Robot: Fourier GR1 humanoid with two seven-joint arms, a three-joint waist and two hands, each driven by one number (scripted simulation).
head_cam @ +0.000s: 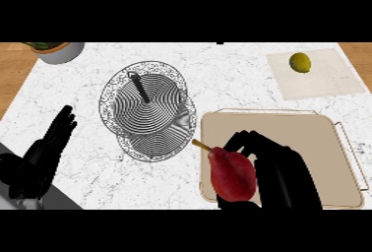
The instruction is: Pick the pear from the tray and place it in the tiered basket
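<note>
Counter contents, listed from the tray [341, 147], a beige rectangular piece with thin wire handles, lying on the white marbled counter [218, 69]. Item one: a red pear [232, 176] with a short tan stem, at the tray's left edge and partly overhanging it, stem pointing up and left toward the basket. Item two: the right hand [272, 157], black, over the tray's left half, its fingers curled round the pear's right side and top so that the fruit is clasped; whether the pear is lifted clear of the tray or resting on it I cannot tell. Item three: a tiered basket [149, 106] of fine wire, just left of the tray, two round tiers seen from above with a dark central post, the lower tier showing below the upper one, its rim close to the tray's left corner. Item four: the left hand [51, 142], black, well to the left of the tray beyond the basket, fingers straight and apart, holding nothing. Item five: a pale cutting board [327, 83] beyond the tray's far right corner, bearing a yellow-green lemon [301, 62]. Item six: a grey plant pot [58, 51], far beyond the tray at the counter's far left corner, partly cut off.
</note>
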